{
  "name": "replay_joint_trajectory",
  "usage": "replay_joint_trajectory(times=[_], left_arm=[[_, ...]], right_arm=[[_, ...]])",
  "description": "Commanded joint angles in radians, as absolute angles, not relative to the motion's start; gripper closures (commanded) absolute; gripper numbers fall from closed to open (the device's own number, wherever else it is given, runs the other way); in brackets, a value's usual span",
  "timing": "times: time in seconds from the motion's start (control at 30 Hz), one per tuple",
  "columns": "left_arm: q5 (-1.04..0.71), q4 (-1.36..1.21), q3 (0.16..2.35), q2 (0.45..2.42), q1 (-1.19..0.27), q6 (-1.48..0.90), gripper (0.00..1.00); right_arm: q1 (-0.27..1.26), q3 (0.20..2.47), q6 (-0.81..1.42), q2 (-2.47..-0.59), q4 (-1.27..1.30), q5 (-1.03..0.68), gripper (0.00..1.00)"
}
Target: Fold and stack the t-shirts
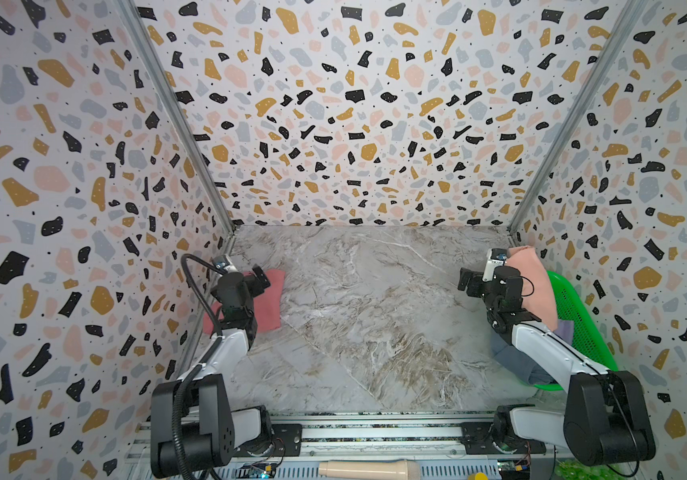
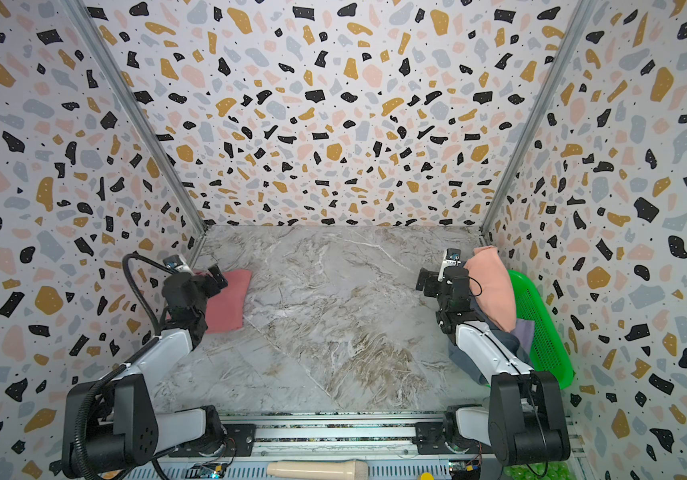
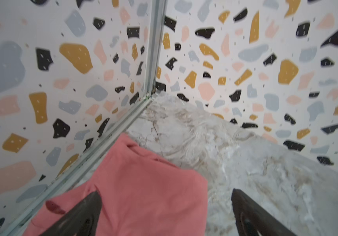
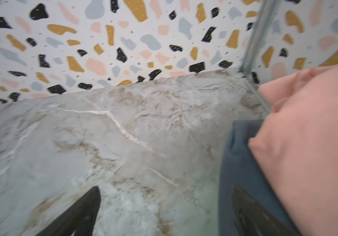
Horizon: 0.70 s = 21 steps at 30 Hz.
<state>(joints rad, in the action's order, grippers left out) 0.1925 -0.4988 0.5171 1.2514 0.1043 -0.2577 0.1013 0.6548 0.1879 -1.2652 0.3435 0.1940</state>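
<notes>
Quick count from my end: four t-shirts, one basket, two arms. One rose-red shirt [image 1: 271,303] is on the left. The other three, a peach shirt [image 1: 537,291], a blue-grey shirt [image 1: 512,357] and a lavender shirt [image 1: 565,330], are piled at the green basket [image 1: 582,324] on the right.

The rose-red shirt is folded into a neat-ish rectangle and lies flat on the marble surface [image 1: 375,311], snug along the left wall [image 1: 84,208]. As far as I can tell its long axis runs near-to-far along that wall, with the far end angled a bit toward the middle. I can't make out which end is the neck.

The peach shirt is a bunched-up lump over the far end of the basket, stretched near-to-far along the right wall [image 1: 645,208]. The blue-grey shirt spills over the basket's inner side onto the surface, partly under the right arm [image 1: 549,349]. Only a small patch of the lavender shirt shows, between the peach shirt and the green mesh.

The left fingers [image 1: 260,277] are spread wide with nothing in them, hanging over the far part of the rose-red shirt. The right fingers [image 1: 468,282] are spread wide too and are also empty. They sit above bare surface just beside the peach and blue-grey shirts and point toward the far wall.
</notes>
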Motion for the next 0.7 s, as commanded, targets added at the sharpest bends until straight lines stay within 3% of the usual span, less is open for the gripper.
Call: replay_joint_trajectory(times=[0.0, 0.2, 0.33, 0.67], left_arm=[[0.337, -0.675, 0.443, 1.213, 0.006, -0.155, 0.0], [0.515, -0.888, 0.245, 1.196, -0.078, -0.109, 0.0], [0.506, -1.107, 0.154, 1.243, -0.078, -0.081, 0.0], [0.457, -1.236, 0.171, 1.425, -0.078, -0.038, 0.0]], right_arm=[[0.106, 0.609, 0.112, -1.24, 0.462, 0.406, 0.01], [0.113, 0.367, 0.093, -1.175, 0.702, 0.421, 0.01], [0.111, 0.279, 0.072, -1.209, 0.839, 0.392, 0.01], [0.094, 0.223, 0.017, -1.358, 1.114, 0.173, 0.01]])
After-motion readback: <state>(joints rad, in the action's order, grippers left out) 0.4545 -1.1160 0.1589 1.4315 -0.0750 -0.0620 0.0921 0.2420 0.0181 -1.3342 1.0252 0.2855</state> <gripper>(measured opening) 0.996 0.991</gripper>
